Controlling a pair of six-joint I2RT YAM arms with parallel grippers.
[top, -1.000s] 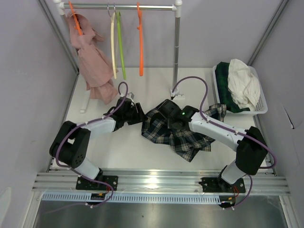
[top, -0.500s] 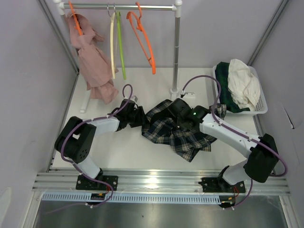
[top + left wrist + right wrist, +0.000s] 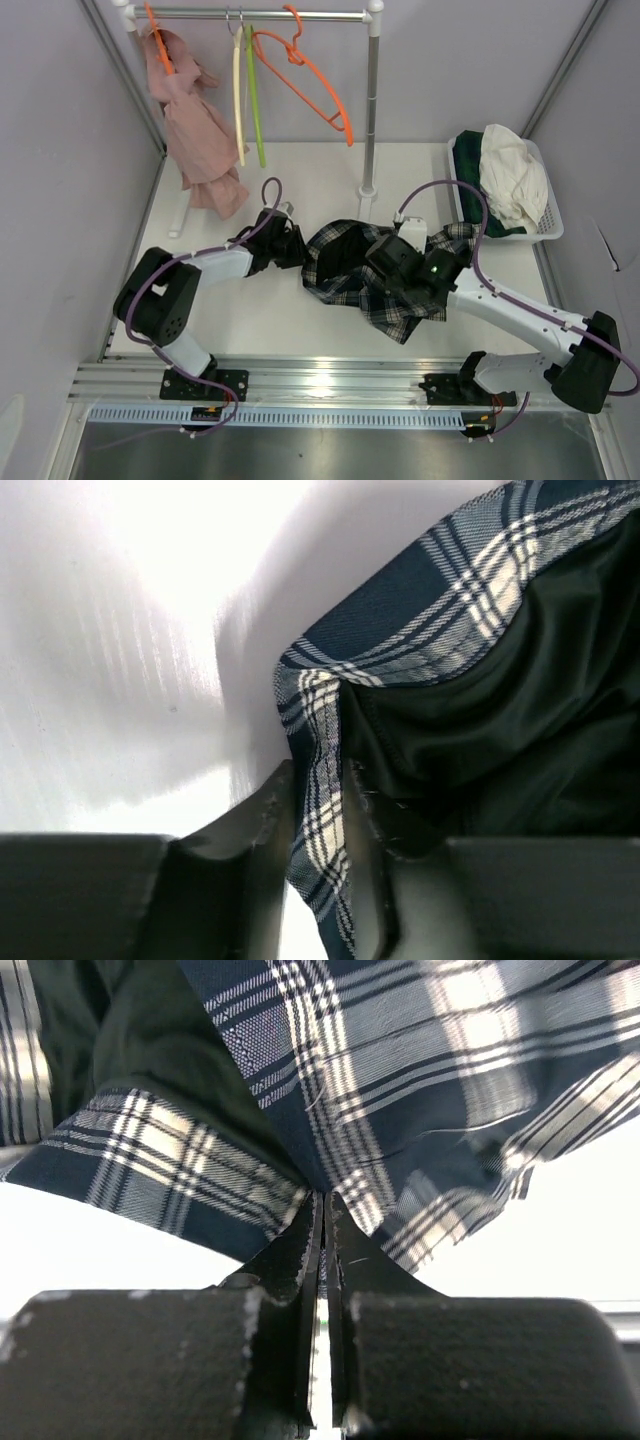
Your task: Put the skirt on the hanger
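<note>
Plaid skirt (image 3: pixel 335 282), pinched by right claw, left claw (image 3: pixel 318 780) slightly open around its edge, just drawn toward near-right corner of worktop (image 3: pixel 260 312), waistband apparently spreading for hanging.

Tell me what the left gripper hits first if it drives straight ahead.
The skirt. The left gripper is slightly open around its hem, and bunched fabric lies directly ahead. What lies beyond that is hidden.

Lab test cell, grey panels (image 3: pixel 60 150), aluminium rail (image 3: pixel 330 385)
</note>
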